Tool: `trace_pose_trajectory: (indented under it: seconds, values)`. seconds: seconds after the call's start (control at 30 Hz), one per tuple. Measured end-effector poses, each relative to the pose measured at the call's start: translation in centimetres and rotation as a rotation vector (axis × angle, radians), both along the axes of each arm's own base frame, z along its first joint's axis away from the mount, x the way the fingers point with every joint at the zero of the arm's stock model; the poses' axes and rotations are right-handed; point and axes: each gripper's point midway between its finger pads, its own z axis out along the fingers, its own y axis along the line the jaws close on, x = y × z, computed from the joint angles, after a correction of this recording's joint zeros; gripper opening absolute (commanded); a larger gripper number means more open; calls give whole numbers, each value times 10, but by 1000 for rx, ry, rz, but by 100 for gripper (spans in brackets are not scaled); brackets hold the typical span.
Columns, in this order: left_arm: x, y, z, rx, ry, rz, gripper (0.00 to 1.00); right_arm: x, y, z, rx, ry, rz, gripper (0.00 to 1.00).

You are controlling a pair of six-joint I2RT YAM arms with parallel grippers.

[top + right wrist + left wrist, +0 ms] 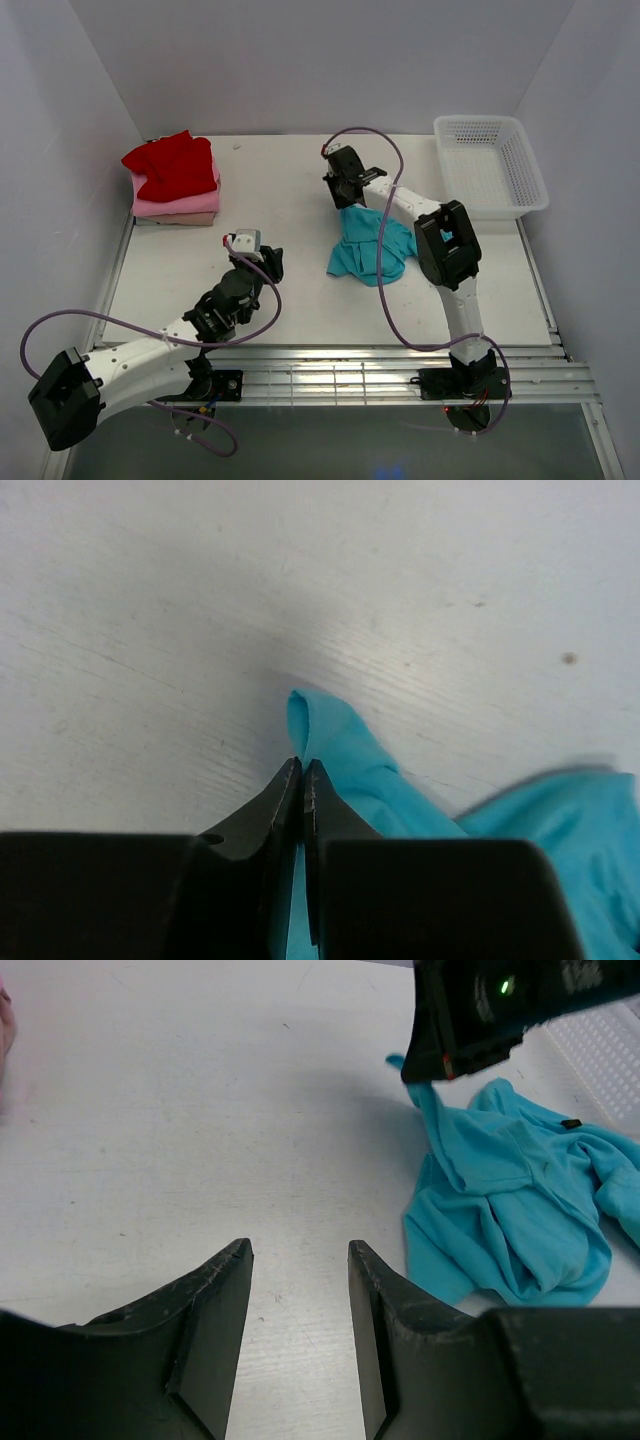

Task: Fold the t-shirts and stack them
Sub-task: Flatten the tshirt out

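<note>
A crumpled teal t-shirt (370, 250) lies mid-table, also in the left wrist view (520, 1200). My right gripper (347, 203) is shut on a far corner of the teal t-shirt (330, 740), its fingertips (290, 780) pinching a fold of cloth just above the table. At the back left stands a stack of t-shirts: red (172, 165) on top, pink (180, 205) below, beige (175, 219) at the bottom. My left gripper (268, 262) (300, 1250) hovers open and empty over bare table, left of the teal shirt.
A white mesh basket (490, 165) stands at the back right corner. White walls enclose the table on three sides. The right arm (510, 1000) reaches over the teal shirt. A metal rail runs along the near edge (350, 370).
</note>
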Motion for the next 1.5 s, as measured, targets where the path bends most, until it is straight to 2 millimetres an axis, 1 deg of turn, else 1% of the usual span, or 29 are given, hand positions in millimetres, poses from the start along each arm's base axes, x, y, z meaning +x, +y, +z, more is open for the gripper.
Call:
trace_pose_trajectory:
  seconds: [0.07,0.1,0.13,0.2,0.27,0.3,0.33,0.37,0.4,0.43,0.47,0.5,0.53,0.6,0.63,0.7,0.8,0.9,1.0,1.03,1.07,1.1,1.17,1.23,1.33,1.4,1.43,1.5]
  values:
    - [-1,-5,-2,-13,10,-23,53,7,-3,34,-2,-45,-22,8]
    - [-2,-8,-4,-19,18,-35,53,11,-6,65,1,-91,-38,8]
    - [-2,-11,-6,-23,27,-49,53,15,-7,91,12,-132,-50,8]
    - [-4,-17,-13,-26,49,-73,53,19,-17,166,44,-261,-88,8]
    - [-5,-23,-20,-23,71,-100,53,11,-38,245,80,-404,-143,8]
    - [-5,-27,-23,-20,80,-114,52,2,-52,283,96,-476,-173,8]
    - [-5,-31,-27,-14,91,-132,51,-12,-71,321,109,-547,-214,8]
    - [-5,-36,-32,-4,105,-149,51,-26,-90,352,115,-608,-254,8]
    - [-5,-41,-36,5,119,-167,51,-38,-105,372,122,-649,-287,8]
    - [-4,-47,-40,14,133,-186,51,-54,-124,391,124,-691,-328,8]
    - [-3,-52,-42,20,143,-200,51,-70,-143,406,121,-726,-367,8]
    - [-2,-58,-44,26,151,-218,51,-84,-158,416,117,-750,-401,8]
    - [-1,-64,-46,29,156,-235,51,-95,-173,421,108,-766,-436,8]
    - [2,-75,-48,30,164,-262,51,-113,-195,422,85,-780,-491,8]
    - [4,-80,-49,33,167,-272,51,-120,-203,418,64,-775,-510,8]
    - [10,-90,-50,34,168,-289,51,-127,-214,402,17,-754,-537,8]
    - [20,-107,-55,42,179,-309,49,-132,-222,375,-57,-705,-547,8]
    - [25,-127,-64,45,198,-354,47,-136,-227,351,-119,-661,-548,8]
    - [23,-147,-81,47,222,-423,46,-138,-231,336,-157,-634,-550,8]
    - [21,-153,-88,51,233,-444,44,-139,-232,334,-165,-628,-550,8]
    - [19,-158,-95,58,247,-463,37,-139,-232,332,-170,-625,-549,8]
    - [17,-162,-102,63,262,-479,35,-139,-232,332,-172,-624,-549,8]
    - [14,-169,-114,73,285,-504,33,-139,-233,333,-174,-627,-555,8]
    - [8,-173,-120,76,299,-522,33,-139,-234,334,-176,-628,-559,8]
    - [-3,-181,-118,68,289,-542,32,-137,-233,345,-165,-643,-560,8]
    - [-20,-187,-115,61,273,-565,31,-134,-229,364,-125,-671,-554,8]
    - [-30,-190,-112,53,265,-585,31,-133,-227,378,-95,-692,-551,8]
    - [-48,-196,-105,29,244,-619,31,-131,-223,412,-21,-748,-547,8]
